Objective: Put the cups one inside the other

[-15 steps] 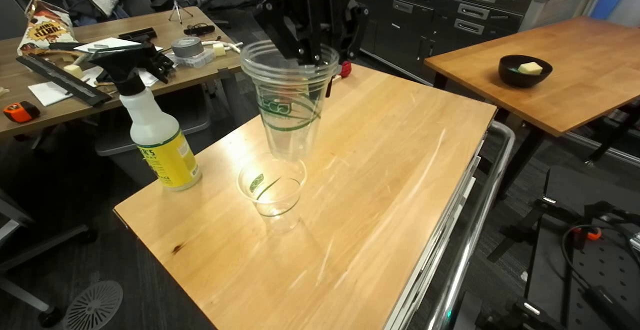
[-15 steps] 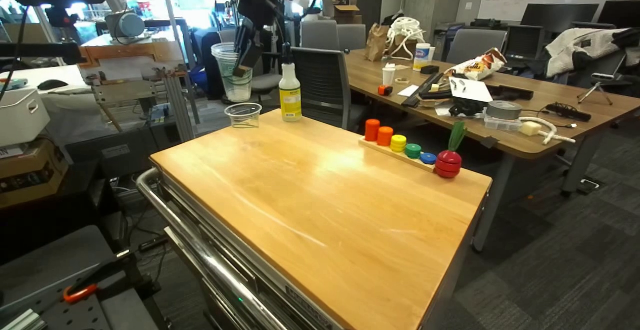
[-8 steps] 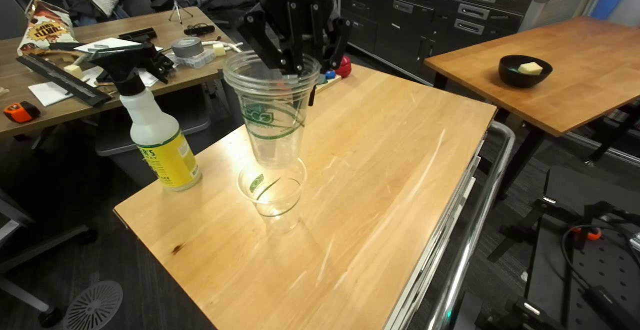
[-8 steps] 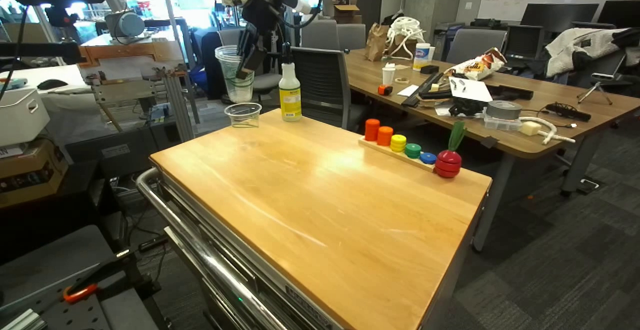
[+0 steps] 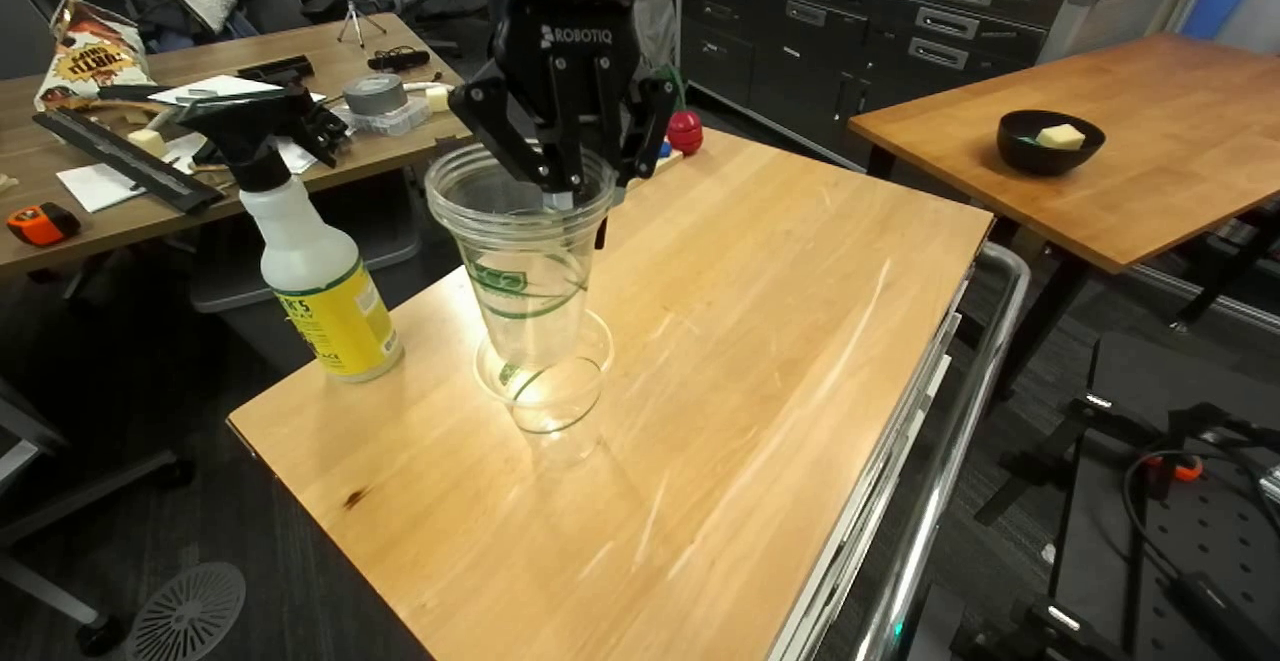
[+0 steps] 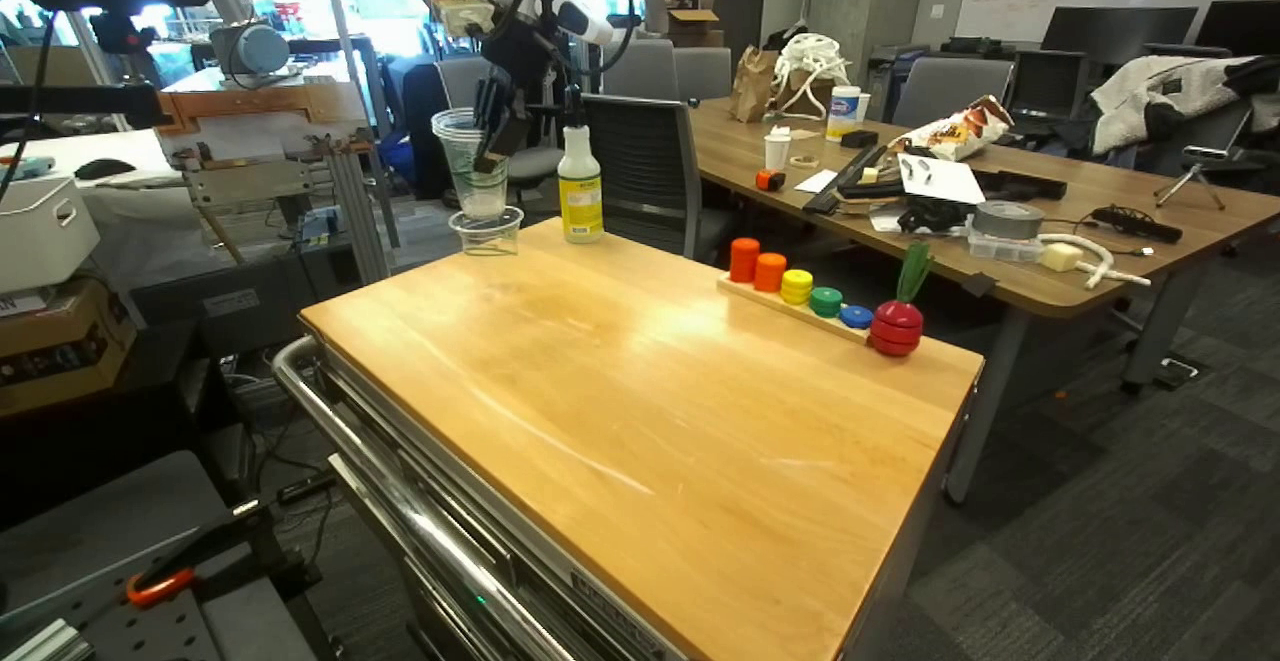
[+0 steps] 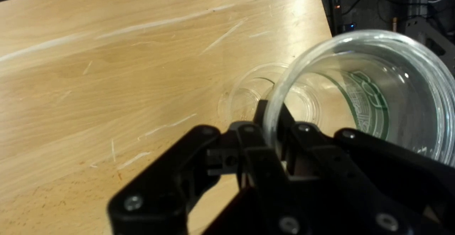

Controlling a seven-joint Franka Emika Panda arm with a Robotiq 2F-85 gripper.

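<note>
Pinching the stacked cups [image 5: 520, 286] by their rim, the gripper [image 7: 273, 120] has the lone cup [image 5: 555, 413] below it, slightly left in an exterior view.

Brown table [image 6: 740, 153] on dark carpet [image 6: 1090, 541]

The gripper [image 7: 273, 116] pinches seemingly stacked cups [image 7: 369, 98] above another cup [image 7: 246, 89].

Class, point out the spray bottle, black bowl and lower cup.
Spray bottle [image 6: 580, 199], in an exterior view: label.
Black bowl [image 5: 1036, 160], in an exterior view: outside.
Lower cup [image 5: 555, 417], in an exterior view: side.
</note>
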